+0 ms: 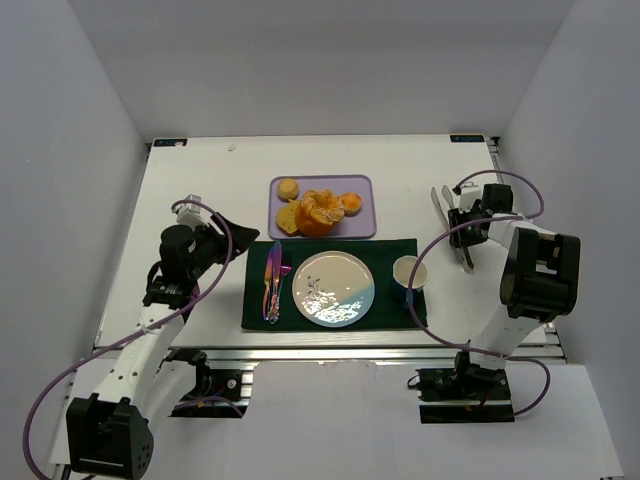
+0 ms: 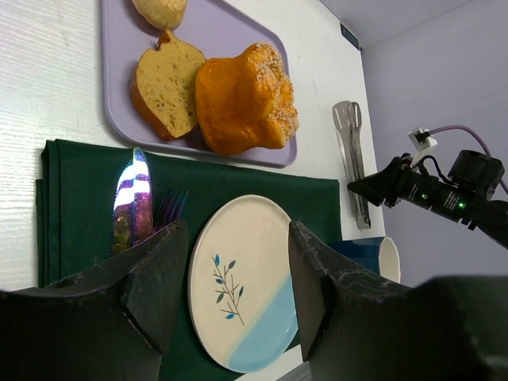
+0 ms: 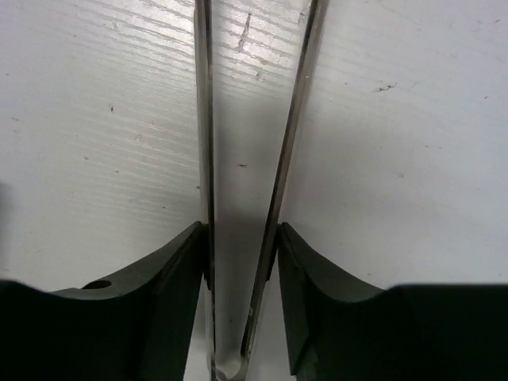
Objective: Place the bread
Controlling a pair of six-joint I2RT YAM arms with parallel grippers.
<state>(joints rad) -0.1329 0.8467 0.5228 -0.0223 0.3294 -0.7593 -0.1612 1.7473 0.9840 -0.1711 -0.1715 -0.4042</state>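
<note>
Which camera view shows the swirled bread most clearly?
The left wrist view: the bread is large and close, its ridged top clear. The top external view shows the bread small, from above. The right wrist view misses it, showing tongs.

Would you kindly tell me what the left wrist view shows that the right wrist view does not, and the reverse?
Only the left wrist view: the bread on the purple tray, the plate and knife on the green cloth, and the cup. Only the right wrist view: the right fingers pressed against both metal arms of the tongs, seen close up. Both: the tongs lying on the white table.
</note>
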